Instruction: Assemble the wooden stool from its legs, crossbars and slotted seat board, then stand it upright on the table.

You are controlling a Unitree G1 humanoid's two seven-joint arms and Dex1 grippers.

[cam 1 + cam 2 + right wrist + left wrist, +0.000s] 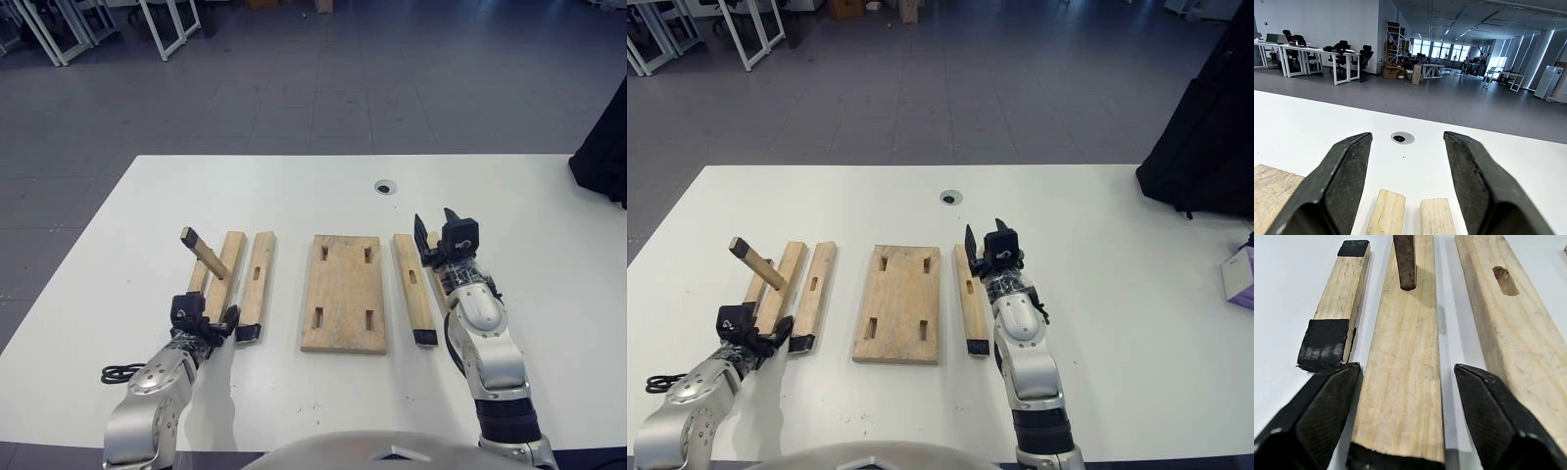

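Nearest, left gripper [1405, 382]: jaws apart, straddling the near end of a leg [1400, 357] without yet clamping it; just outside one jaw, a short black-tipped piece [1337, 303]; just outside the other, a slotted leg [1513, 323]; ahead of the jaws, a crossbar [204, 252] rising tilted from the straddled leg.

Could shove either neighbour or twist the leg if closed off-centre; could shake the tilted crossbar out of its hole if lifted sharply, its seating probably loose.

No trays or boxes; for holders, besides the holes in the legs, only the four slots of the seat board [343, 292], flat between the two grippers, nothing seated in them yet.

Farther off, right gripper [1408, 147]: jaws apart, holding nothing, poised above the far ends of two right-side pieces [1387, 213]; beyond those jaws, a cable hole [384, 185] in the table [549, 294].
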